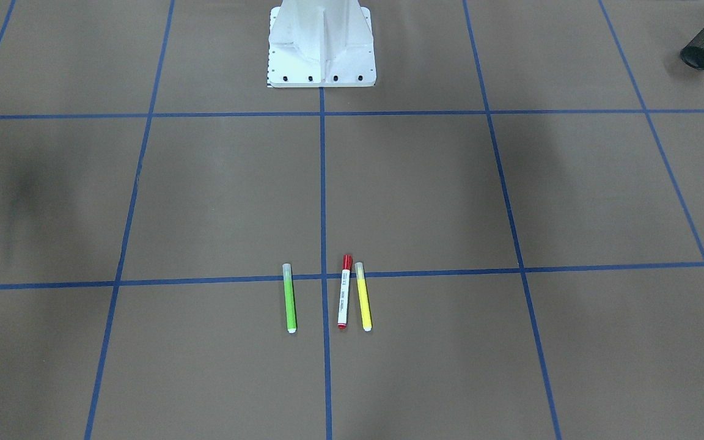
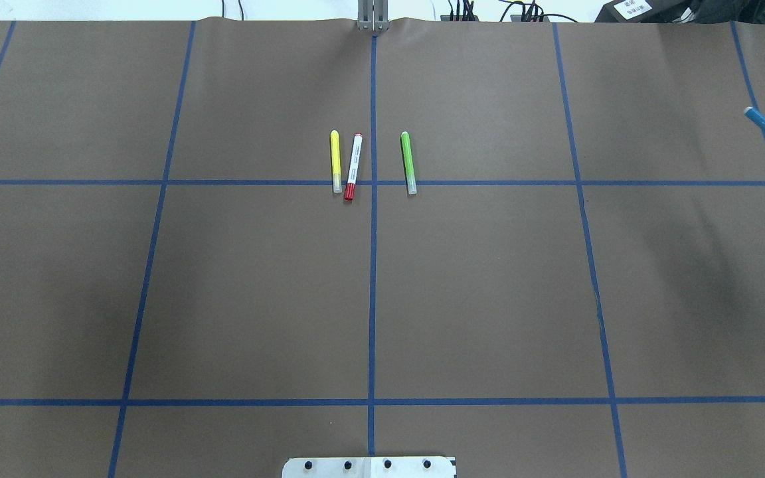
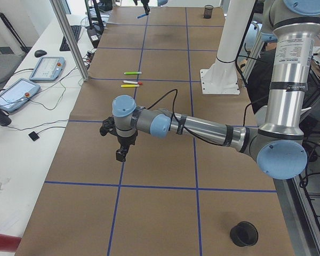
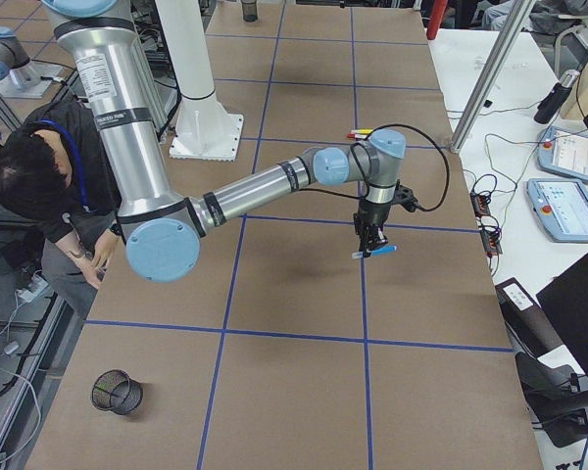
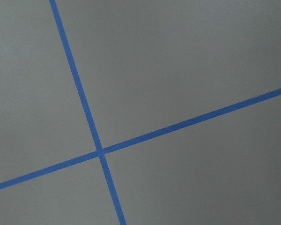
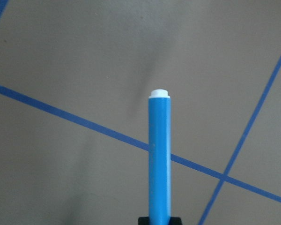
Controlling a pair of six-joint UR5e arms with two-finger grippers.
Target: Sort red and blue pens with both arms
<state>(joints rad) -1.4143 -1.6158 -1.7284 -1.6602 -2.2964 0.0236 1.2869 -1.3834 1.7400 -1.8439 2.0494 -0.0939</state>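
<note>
Two pens still unsorted | step: carrying blue | right gripper clamped on blue pen, out at 2 o'clock overhead | red pen lies at 12, just beside yellow marker | left gripper: can't tell | next, probably: set blue down, grab red cleanly

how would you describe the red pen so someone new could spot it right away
From the white pedestal, follow the central blue tape line to three markers lying side by side. The red pen is the middle one, close beside the yellow marker, with the green marker across the line. Only it has a white printed barrel with red cap and end.
</note>
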